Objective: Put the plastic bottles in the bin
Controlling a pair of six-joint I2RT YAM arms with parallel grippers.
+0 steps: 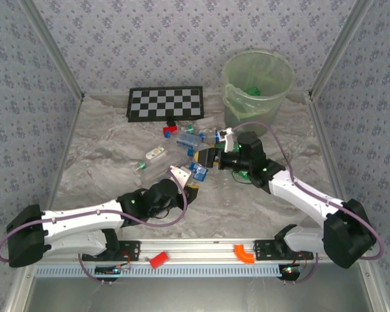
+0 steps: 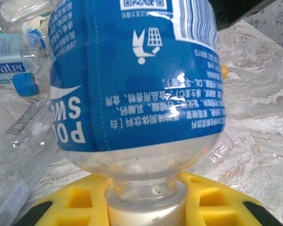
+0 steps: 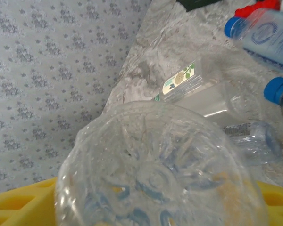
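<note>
Tightly, left jaws' yellow gridded pads (image 2: 80, 200) pinch blue-labelled bottle (image 2: 132, 94); marbled table (image 2: 264, 122).

Light is bright, soft and even, falling from above. The table (image 1: 117, 195) in front of the bin (image 1: 258, 84) carries only faint, blurred shadows, and the bin's thin side glows pale green where light passes through it. The top view is slightly soft. At the left wrist the labelled bottle (image 2: 137, 84) is crisp enough to read its print, with small white glints on the blue. At the right wrist the clear bottle (image 3: 155, 174) is hazy and out of focus, while the wall (image 3: 47, 70) looks sharper.
</note>
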